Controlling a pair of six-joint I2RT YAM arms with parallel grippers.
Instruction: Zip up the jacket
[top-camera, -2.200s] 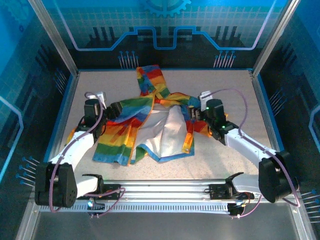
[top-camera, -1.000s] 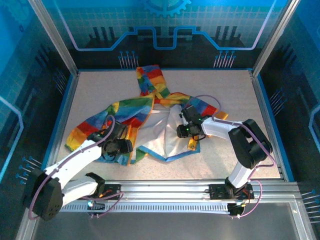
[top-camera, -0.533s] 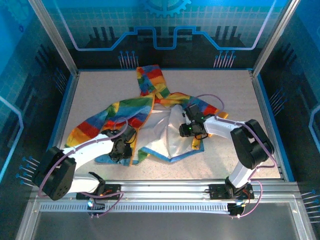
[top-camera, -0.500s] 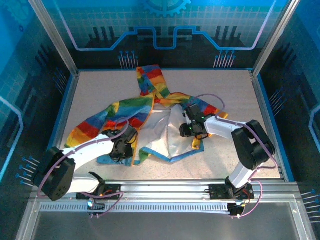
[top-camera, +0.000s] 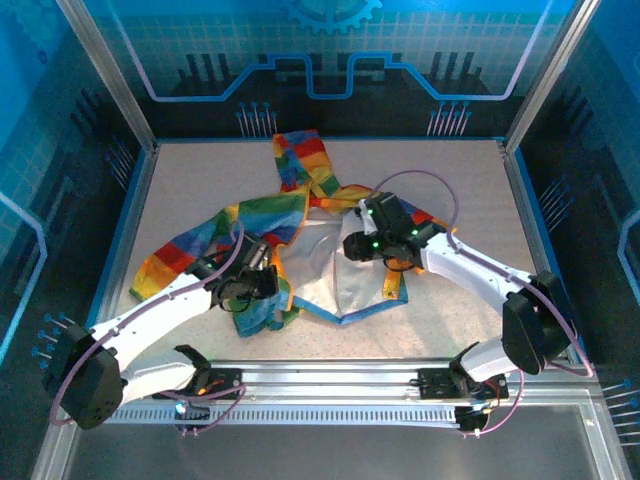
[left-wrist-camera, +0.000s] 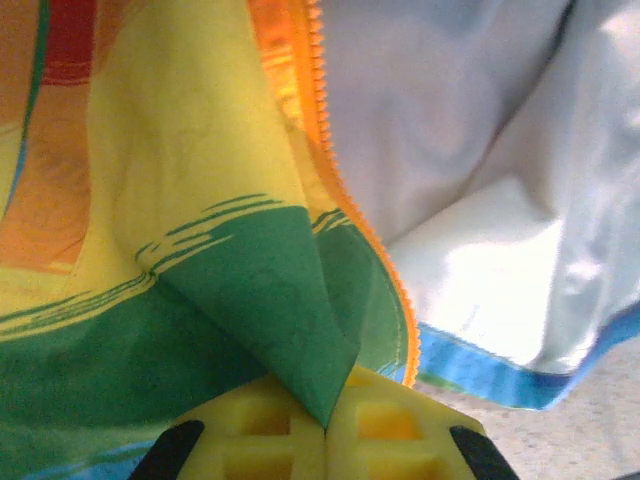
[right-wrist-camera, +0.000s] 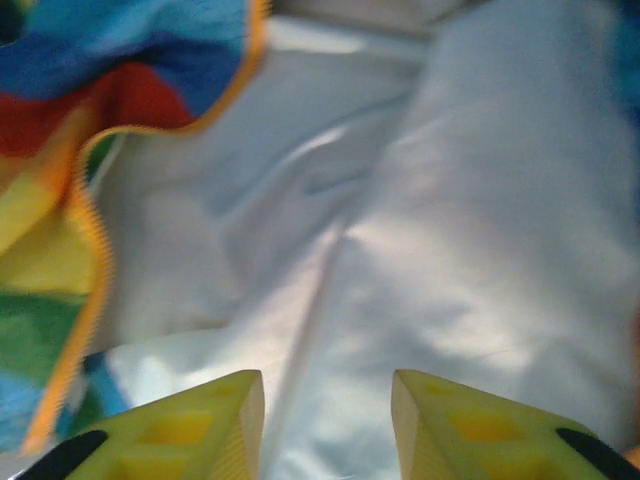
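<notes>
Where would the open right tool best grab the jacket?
Probably the orange zipper edge, a thin strip lying on the white lining of the jacket. Come down from above, jaws straddling it.

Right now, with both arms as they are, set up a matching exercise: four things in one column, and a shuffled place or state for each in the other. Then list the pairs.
Things
1. left hand with yellow fingers
2. right hand with yellow fingers
3. orange zipper teeth
4. rainbow-striped fabric hood

Places and states
A. lies toward the far edge of the speckled beige table
B. open, over the white fabric lining
C. shut on a green fold of the rainbow-striped child's jacket
D. runs between the yellow-green panel and the lining

Pairs: 1-C, 2-B, 3-D, 4-A
</notes>
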